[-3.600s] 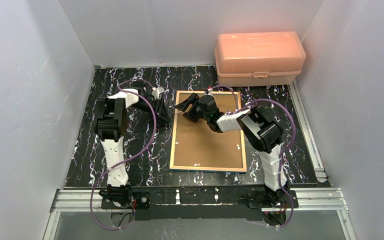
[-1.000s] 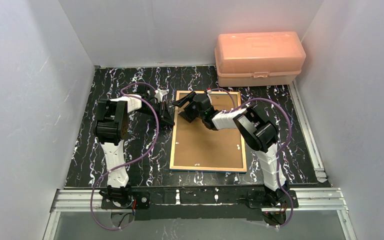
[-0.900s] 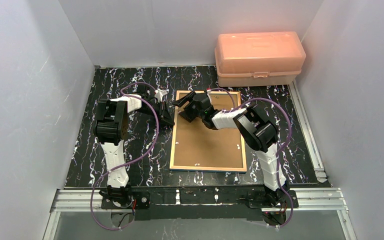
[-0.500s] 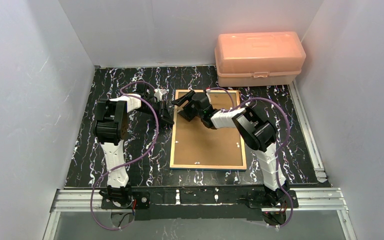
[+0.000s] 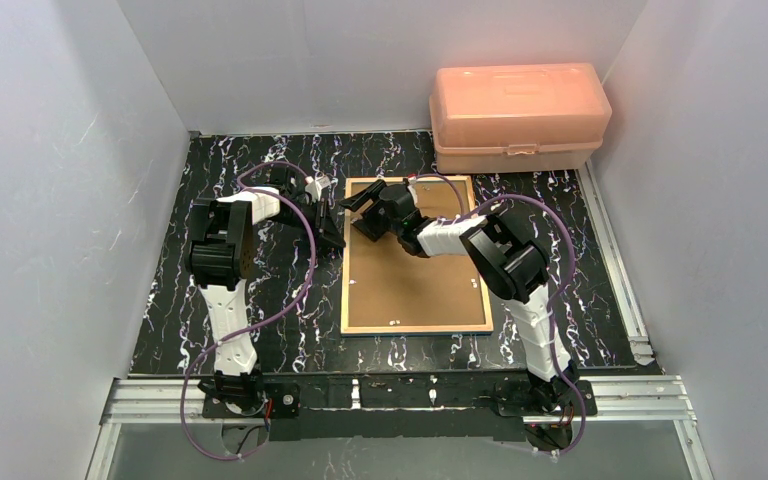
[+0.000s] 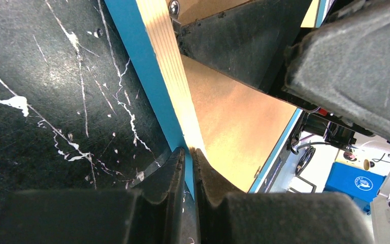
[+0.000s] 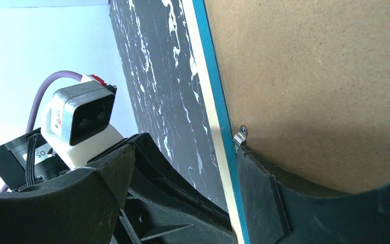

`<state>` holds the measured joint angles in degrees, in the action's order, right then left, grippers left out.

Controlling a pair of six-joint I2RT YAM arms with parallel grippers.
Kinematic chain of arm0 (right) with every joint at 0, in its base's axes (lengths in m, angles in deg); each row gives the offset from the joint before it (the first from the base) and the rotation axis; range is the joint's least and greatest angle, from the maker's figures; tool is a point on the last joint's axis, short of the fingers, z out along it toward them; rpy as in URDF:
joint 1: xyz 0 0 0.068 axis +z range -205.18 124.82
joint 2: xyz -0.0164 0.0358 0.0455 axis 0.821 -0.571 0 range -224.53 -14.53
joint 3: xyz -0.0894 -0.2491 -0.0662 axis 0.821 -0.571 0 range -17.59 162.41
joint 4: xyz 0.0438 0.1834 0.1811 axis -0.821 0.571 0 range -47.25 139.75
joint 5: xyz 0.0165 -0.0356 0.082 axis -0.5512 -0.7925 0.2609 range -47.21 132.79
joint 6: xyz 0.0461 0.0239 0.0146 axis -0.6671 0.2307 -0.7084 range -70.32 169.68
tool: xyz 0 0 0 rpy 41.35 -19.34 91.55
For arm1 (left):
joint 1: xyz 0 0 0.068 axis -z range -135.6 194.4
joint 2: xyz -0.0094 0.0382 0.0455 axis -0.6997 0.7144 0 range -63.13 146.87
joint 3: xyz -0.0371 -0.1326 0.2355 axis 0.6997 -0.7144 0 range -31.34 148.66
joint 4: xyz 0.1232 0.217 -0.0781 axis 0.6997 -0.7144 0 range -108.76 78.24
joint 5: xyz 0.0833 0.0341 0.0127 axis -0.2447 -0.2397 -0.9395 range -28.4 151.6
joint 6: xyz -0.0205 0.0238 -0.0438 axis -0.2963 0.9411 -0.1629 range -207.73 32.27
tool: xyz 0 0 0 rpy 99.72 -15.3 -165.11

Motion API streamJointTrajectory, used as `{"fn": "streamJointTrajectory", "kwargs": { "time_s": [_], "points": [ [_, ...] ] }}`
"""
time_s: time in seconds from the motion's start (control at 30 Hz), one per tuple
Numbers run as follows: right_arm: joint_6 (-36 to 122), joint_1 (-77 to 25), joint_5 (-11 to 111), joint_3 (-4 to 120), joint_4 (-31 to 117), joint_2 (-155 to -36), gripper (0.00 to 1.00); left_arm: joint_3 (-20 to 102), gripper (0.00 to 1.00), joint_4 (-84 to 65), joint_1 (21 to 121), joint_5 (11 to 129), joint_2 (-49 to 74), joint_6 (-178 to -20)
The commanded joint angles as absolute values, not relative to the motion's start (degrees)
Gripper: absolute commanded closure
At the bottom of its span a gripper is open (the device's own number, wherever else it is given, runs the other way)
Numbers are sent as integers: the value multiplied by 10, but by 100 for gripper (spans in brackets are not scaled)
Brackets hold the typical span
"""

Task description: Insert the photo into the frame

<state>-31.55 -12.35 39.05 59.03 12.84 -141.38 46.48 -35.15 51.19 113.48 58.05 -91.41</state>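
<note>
Brown backing board (image 5: 415, 285) faces up in the top view: the frame (image 5: 416, 328) lies face down mid-worktop (image 5: 260, 180), the photo unseen, perhaps already inside. Left wrist: left claw (image 6: 188, 152) pinches the frame's left rim. Right wrist: right claw (image 7: 188, 152) gapes astride that rim by a clip (image 7: 240, 135); no legible writing.

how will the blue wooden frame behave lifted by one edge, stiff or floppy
Probably stiff: the rectangular blue wooden picture frame shows a straight rim. Pinched at one edge by the left end effector, it may pivot or slip.
</note>
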Motion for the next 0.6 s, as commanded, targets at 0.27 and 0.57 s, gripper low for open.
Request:
{"fn": "streamJointTrajectory", "kwargs": {
  "time_s": [0.27,0.57],
  "points": [
    [-232,-101,501,657,190,-1425,19,505,82,-519,486,1172,534,-820],
    [19,-78,445,753,460,-1365,20,652,54,-691,334,1208,505,-741]
  ]
}}
